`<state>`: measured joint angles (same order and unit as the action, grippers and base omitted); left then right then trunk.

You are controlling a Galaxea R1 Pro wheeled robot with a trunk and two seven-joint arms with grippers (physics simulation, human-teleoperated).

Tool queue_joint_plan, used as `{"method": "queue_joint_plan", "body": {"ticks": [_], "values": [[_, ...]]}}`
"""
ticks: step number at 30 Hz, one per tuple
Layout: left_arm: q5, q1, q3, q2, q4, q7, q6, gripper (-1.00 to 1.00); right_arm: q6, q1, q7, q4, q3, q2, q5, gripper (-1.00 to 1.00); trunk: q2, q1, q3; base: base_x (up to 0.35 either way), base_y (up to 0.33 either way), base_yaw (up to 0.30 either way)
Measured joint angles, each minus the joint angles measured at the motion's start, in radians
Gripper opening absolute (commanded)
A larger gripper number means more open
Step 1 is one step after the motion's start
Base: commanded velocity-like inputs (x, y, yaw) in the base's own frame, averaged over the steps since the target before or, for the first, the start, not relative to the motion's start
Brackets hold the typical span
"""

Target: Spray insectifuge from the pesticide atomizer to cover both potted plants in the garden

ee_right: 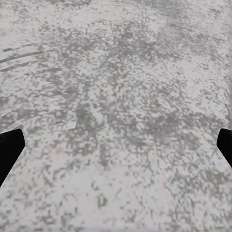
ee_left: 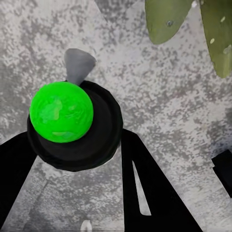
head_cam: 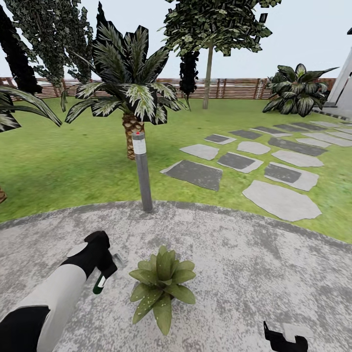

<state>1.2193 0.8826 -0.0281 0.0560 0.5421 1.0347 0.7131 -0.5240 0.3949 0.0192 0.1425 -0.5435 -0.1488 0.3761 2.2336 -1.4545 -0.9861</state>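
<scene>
1. We have the pesticide atomizer (head_cam: 100, 282) in our left pincer (head_cam: 105, 274). In the head view it hangs below the black fingers, its body slanting down toward the patio (head_cam: 234, 274). In the left wrist view we look onto its round end, a bright green dome in a black collar, with a dark finger (ee_left: 154, 193) close on either side. So the pincer is closed around the bottle.
2. One potted plant (head_cam: 163, 283) sits on the stone just beside the atomizer, on its right; its speckled leaves (ee_left: 193, 24) reach into the left wrist view. We cannot make out its pot under the foliage.
3. Our right pincer (head_cam: 286, 340) hangs low over bare patio. Its dark tips (ee_right: 10, 150) stand wide apart with nothing between them.
4. We judge the pick-up done and the first spraying about due. We cannot tell whether any spray has landed, nor which way the nozzle faces.
5. The second plant remains to be found and covered; beyond the grey bollard lamp (head_cam: 142, 171) we see lawn, palms and stepping stones.
</scene>
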Motion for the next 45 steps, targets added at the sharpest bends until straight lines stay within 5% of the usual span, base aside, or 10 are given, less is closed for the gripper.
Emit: {"method": "queue_joint_plan", "body": {"ticks": [9,27,31,45], "values": [[-0.009,-0.031,-0.001,0.074,-0.048,-0.004,-0.013,-1.00,0.000,0.000,-0.001,0.000,0.000,0.000,0.000,1.00,0.000,0.000,0.000,0.000,0.000,0.000],[-0.019,-0.129,-0.011,0.043,-0.057,-0.007,-0.018,-1.00,0.000,0.000,-0.001,0.000,0.000,0.000,0.000,1.00,0.000,0.000,0.000,0.000,0.000,0.000],[-0.096,-0.120,-0.009,0.042,0.035,-0.004,-0.010,-1.00,0.000,0.000,-0.001,0.000,0.000,0.000,0.000,1.00,0.000,0.000,0.000,0.000,0.000,0.000],[-0.108,-0.136,-0.011,0.050,-0.020,-0.074,-0.009,-1.00,0.000,0.000,-0.001,0.001,0.000,0.003,-0.002,1.00,0.000,0.000,0.000,0.001,0.000,0.000]]}}
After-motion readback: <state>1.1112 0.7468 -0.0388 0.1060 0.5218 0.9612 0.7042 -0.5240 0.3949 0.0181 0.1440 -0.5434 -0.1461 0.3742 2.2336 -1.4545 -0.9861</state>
